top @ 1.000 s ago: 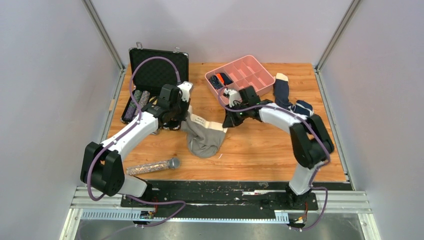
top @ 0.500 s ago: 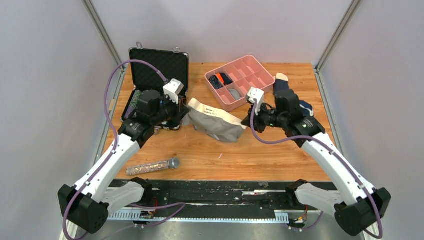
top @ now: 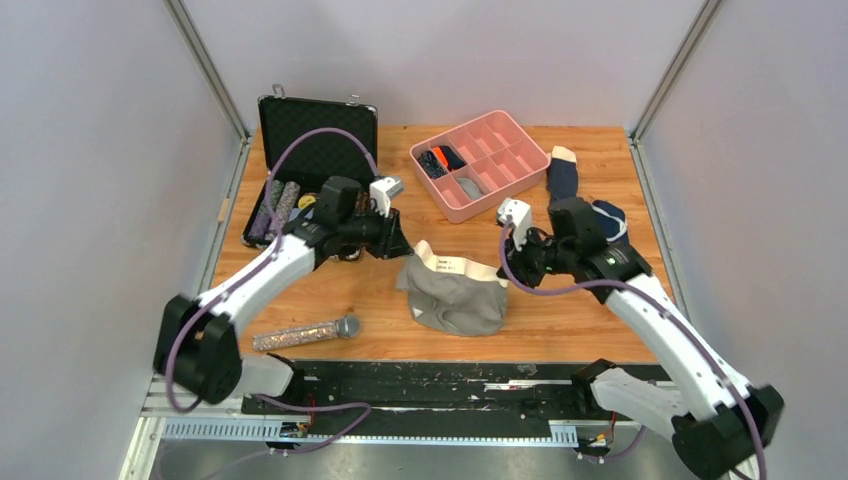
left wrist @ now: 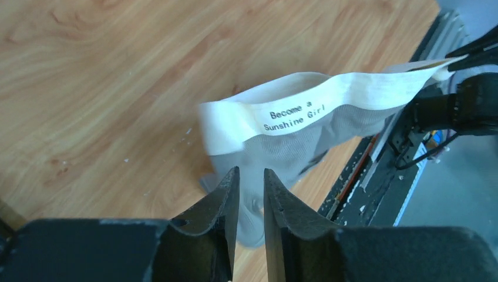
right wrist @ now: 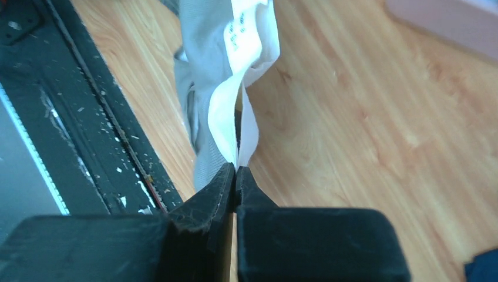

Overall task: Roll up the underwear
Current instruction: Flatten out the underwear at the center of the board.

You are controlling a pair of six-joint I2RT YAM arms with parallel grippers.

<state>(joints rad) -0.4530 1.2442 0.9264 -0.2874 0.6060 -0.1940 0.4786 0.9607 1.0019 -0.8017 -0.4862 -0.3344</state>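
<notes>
The underwear (top: 455,298) is gray-taupe with a cream band (top: 458,266) printed with small text. It hangs bunched, its lower part resting on the wooden table near the front edge. My right gripper (top: 503,268) is shut on the right end of the band and holds it up; in the right wrist view (right wrist: 236,168) the cloth (right wrist: 202,53) rises from the closed tips. My left gripper (top: 405,245) is just left of the band, apart from it. In the left wrist view (left wrist: 251,171) its jaws stand slightly apart and empty, with the underwear (left wrist: 288,147) beyond them.
A pink divided tray (top: 520,165) with small items stands at the back. An open black case (top: 315,150) with rolled cloths is at the back left. A navy sock (top: 562,180) and navy garment (top: 607,215) lie at the right. A glitter microphone (top: 305,333) lies front left.
The underwear has moved toward the near edge and now sags. My left gripper has let go of the band's left end. My right gripper still holds the right end and moved nearer.
</notes>
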